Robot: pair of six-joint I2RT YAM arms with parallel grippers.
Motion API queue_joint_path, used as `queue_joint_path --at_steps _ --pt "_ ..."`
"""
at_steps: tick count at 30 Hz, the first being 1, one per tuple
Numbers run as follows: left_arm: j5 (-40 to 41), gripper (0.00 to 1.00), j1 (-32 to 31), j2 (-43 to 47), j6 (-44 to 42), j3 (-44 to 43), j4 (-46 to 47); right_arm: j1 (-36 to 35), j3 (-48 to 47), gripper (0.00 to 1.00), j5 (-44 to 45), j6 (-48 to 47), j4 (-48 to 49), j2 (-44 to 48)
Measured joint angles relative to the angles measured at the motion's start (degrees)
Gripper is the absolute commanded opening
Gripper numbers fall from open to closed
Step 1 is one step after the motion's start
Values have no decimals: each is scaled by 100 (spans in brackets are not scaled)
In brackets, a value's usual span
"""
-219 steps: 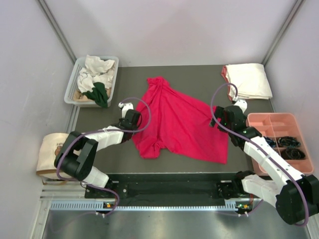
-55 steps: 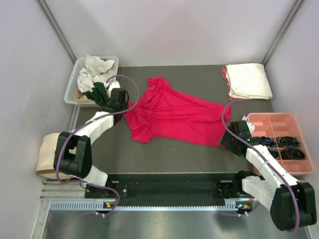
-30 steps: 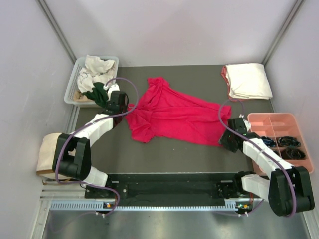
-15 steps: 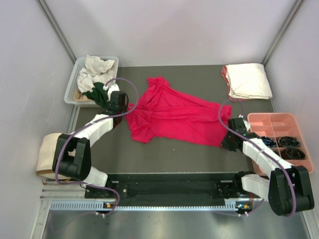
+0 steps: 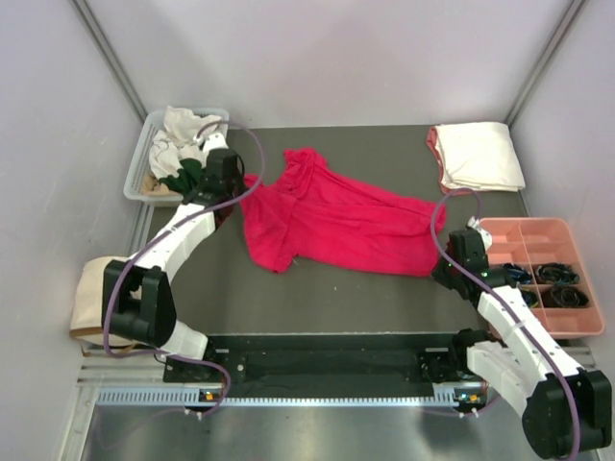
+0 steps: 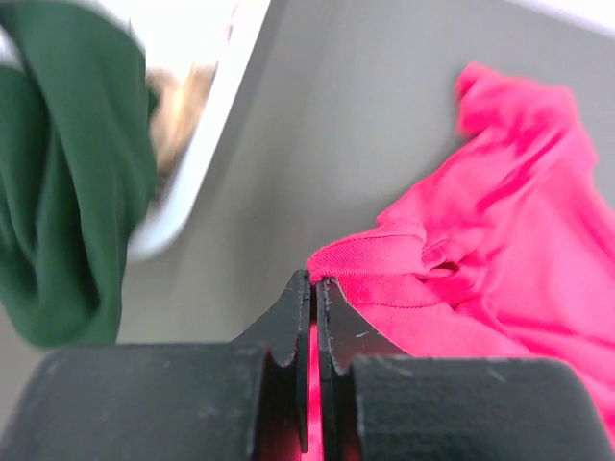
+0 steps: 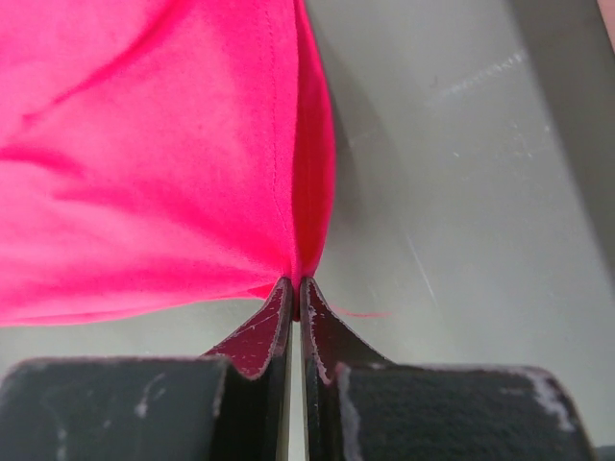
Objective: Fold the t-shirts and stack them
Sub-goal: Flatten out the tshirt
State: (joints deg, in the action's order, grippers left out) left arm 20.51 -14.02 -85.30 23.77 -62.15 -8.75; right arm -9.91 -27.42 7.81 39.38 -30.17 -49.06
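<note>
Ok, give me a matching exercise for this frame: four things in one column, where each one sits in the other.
Things:
1. crimson t-shirt
2. folded cream t-shirt
3. dark green t-shirt
4. pink divided tray

Places:
A. in the white basket, far left
B. far right corner
C. spread in the middle, pinched at opposite ends by the left pincer and the right pincer
D. right edge, beside the right arm

Pairs: 1-C, 2-B, 3-A, 4-D
</note>
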Motion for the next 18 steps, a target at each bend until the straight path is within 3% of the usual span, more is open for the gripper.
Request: queue_joint_path --at_steps 7,18 --pt "68 0 13 -404 -306 -975 4 0 0 0 13 -28 -120 66" --pt "35 0 411 -946 -531 -1436 -278 -4 -28 0 192 -35 -223 234"
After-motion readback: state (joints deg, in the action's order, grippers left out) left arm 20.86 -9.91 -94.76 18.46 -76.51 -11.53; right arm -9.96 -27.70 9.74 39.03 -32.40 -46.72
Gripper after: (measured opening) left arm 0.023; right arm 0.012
